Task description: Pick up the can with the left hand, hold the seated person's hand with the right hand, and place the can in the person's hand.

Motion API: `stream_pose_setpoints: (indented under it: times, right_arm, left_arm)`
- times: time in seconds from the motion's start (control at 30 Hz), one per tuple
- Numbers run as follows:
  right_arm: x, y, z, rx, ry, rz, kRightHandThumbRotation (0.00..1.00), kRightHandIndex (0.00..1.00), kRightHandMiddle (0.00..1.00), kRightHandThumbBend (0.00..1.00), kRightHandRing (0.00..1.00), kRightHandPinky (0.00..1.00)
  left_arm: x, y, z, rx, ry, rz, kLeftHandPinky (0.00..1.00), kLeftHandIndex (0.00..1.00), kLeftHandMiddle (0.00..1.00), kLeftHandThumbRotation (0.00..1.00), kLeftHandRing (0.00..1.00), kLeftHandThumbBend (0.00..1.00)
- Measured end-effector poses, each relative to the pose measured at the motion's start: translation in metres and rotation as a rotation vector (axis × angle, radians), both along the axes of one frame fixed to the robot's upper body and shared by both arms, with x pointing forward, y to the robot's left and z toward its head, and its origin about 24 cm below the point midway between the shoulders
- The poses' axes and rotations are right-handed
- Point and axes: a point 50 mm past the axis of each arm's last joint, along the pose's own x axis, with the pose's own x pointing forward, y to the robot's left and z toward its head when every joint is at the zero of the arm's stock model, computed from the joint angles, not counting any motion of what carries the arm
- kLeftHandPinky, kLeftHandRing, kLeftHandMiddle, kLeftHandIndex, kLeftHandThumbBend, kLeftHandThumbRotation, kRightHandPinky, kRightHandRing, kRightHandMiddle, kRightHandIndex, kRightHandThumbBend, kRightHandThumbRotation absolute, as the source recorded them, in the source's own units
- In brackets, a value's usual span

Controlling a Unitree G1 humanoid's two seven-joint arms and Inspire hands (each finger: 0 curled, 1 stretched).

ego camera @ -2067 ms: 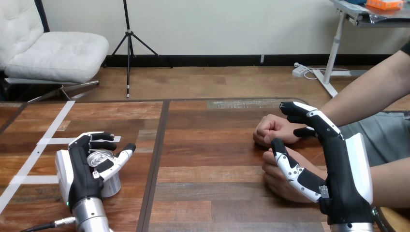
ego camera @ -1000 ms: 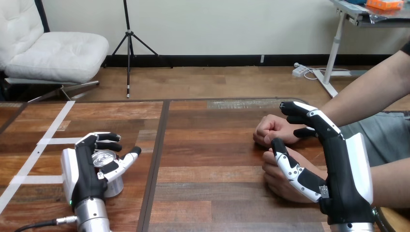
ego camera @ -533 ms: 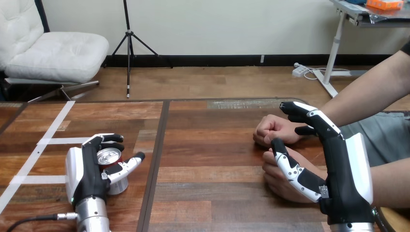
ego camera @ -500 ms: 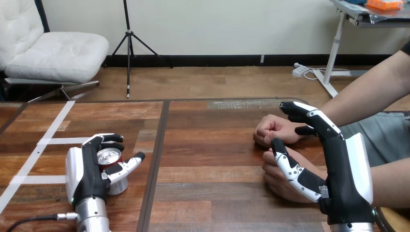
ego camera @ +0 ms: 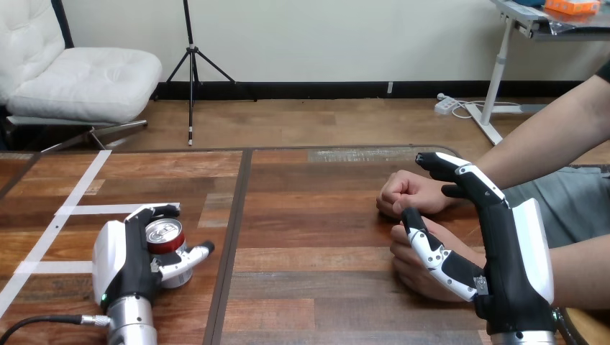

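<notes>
A wooden table of brown planks in mixed tones is seen, divided by a dark seam that runs from 12 to 6 o'clock, left of centre. Strips of white tape are laid across the planks at 9 o'clock, and a pale worn patch is seen on the far edge at 12 o'clock.

At 8 o'clock the can, silver with a red band, is being released by the left robot hand: the fingers are curled over its far side and the thumb is held at its near side. Its base is resting on the table.

At 3 o'clock the person's farther hand is laid on the table as a fist. Just nearer, at 4 o'clock, the person's nearer hand is placed beside it. The right robot hand is held over the nearer hand, released, with its fingers extended toward 11 o'clock above the farther wrist. Its thumb is held in the air above the nearer hand; no curl round it is seen.
</notes>
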Motion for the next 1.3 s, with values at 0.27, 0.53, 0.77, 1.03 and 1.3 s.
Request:
stream_pose_setpoints:
  times: [0.27, 0.53, 0.77, 1.03, 1.3]
  right_arm:
    - [0.000, 0.000, 0.000, -0.001, 0.000, 0.001, 0.07, 0.74, 0.78, 0.42, 0.79, 0.75]
    - [0.000, 0.000, 0.000, -0.003, 0.002, 0.004, 0.07, 0.74, 0.78, 0.41, 0.78, 0.74]
    - [0.000, 0.000, 0.000, -0.007, 0.007, 0.010, 0.08, 0.74, 0.78, 0.41, 0.78, 0.73]
    - [0.000, 0.000, 0.000, -0.010, 0.008, 0.011, 0.08, 0.74, 0.77, 0.41, 0.78, 0.73]
    - [0.000, 0.000, 0.000, -0.010, 0.008, 0.012, 0.07, 0.74, 0.77, 0.42, 0.78, 0.74]
  left_arm:
    - [0.000, 0.005, 0.001, 0.088, 0.035, -0.024, 0.62, 0.72, 0.73, 0.03, 0.69, 0.86]
    - [0.002, 0.012, 0.005, 0.199, 0.084, -0.072, 0.58, 0.73, 0.73, 0.03, 0.68, 0.84]
    - [0.005, 0.020, 0.015, 0.297, 0.141, -0.148, 0.53, 0.69, 0.68, 0.01, 0.63, 0.85]
    - [0.004, 0.025, 0.024, 0.335, 0.178, -0.183, 0.48, 0.64, 0.63, 0.00, 0.58, 0.83]
    - [-0.002, 0.026, 0.029, 0.333, 0.176, -0.188, 0.42, 0.57, 0.55, 0.00, 0.50, 0.78]
